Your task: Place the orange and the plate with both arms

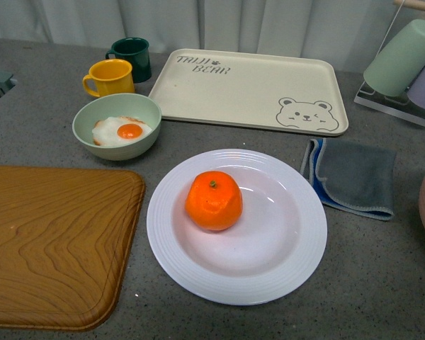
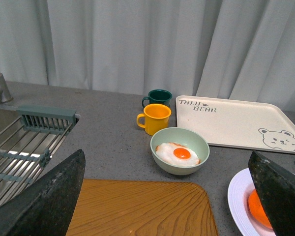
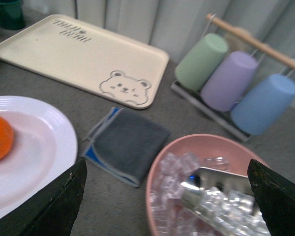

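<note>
On grey counter (image 1: 382, 276) (curtain (image 1: 269, 21) behind): orange (image 1: 213, 202) on plate (image 1: 287, 265); left pincer (image 2: 166, 155), right pincer (image 3: 166, 161) wide.

Orange (image 2: 258, 209), plate (image 2: 237, 196) — partly hidden in left wrist view.

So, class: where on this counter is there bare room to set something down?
The cream bear tray and the wooden tray are bare. Bare counter lies right of the plate, nearer than the grey cloth. Crowded: yellow mug, dark mug, green bowl and plate sit close.
</note>
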Motion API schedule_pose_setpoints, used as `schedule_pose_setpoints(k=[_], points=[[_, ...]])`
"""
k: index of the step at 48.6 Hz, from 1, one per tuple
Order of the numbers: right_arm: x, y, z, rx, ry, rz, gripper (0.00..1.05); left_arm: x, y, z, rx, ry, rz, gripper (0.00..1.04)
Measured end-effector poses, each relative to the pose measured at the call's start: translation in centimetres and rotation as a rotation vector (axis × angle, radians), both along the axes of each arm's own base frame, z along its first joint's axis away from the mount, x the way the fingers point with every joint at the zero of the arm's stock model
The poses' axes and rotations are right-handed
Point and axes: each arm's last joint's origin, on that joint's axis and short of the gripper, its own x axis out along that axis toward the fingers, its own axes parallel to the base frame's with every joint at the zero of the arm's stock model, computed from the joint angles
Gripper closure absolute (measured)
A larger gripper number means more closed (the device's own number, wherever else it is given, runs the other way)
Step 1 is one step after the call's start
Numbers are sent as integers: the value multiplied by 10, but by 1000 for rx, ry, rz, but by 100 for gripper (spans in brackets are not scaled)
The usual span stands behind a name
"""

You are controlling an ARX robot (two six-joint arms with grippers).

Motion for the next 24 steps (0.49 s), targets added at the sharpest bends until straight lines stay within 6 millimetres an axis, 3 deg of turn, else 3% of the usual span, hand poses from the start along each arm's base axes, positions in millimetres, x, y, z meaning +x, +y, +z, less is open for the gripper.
schedule_pose_setpoints(k=[10, 17, 24], points=[[34, 20, -27, 239, 318, 110, 9, 0, 0, 0, 0, 0, 0, 7], [47, 24, -35, 415, 452, 116, 9, 0, 0, 0, 0, 0, 0, 7], [67, 22, -47, 702, 627, 110, 9, 0, 0, 0, 0, 0, 0, 7]])
